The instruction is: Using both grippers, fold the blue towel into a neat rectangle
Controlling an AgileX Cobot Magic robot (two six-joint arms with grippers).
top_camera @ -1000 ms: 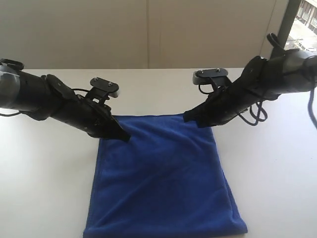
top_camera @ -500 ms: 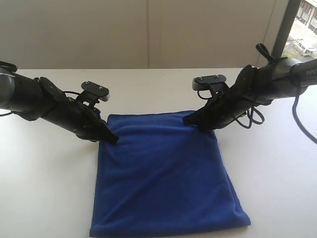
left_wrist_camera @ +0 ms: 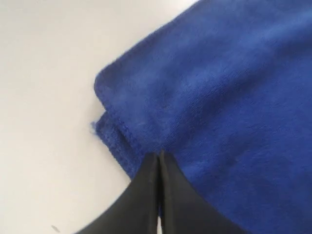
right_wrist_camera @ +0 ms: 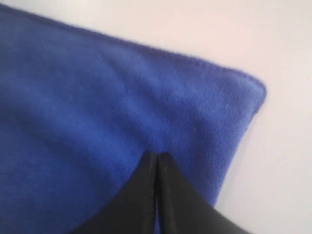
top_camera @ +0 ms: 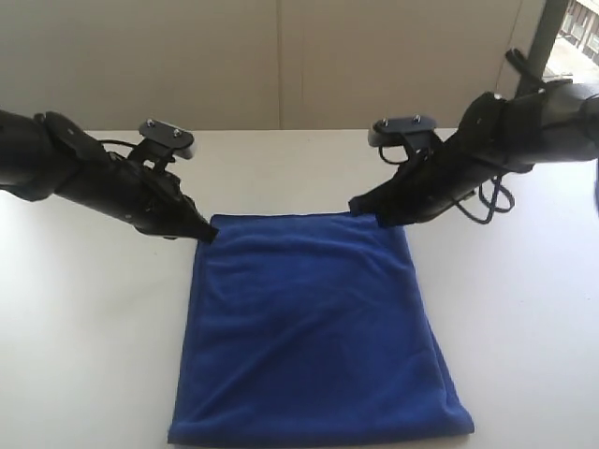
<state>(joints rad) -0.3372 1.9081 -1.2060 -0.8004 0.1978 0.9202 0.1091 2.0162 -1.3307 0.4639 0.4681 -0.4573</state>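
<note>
The blue towel (top_camera: pixel 314 327) lies flat on the white table (top_camera: pixel 84 337), folded double, its far edge running between the two arms. My left gripper (top_camera: pixel 208 236) is shut, its tip just above the towel's far left corner. The left wrist view shows that tip (left_wrist_camera: pixel 159 155) over the cloth (left_wrist_camera: pixel 219 87) beside the stitched hem, with a lower layer peeking out. My right gripper (top_camera: pixel 357 204) is shut at the far right corner. Its closed tip (right_wrist_camera: pixel 157 155) hovers over the towel (right_wrist_camera: pixel 97 97) just inside the corner. No cloth shows between either pair of jaws.
A pale wall (top_camera: pixel 281 56) rises behind the table's far edge. A dark window post (top_camera: pixel 547 28) stands at the back right. Loose black cables (top_camera: pixel 487 201) hang from the right arm above bare tabletop.
Both shut grippers have drawn back from over the towel toward its far corners, the left one moving left and away. The towel's near edge has shifted slightly farther from the camera.
</note>
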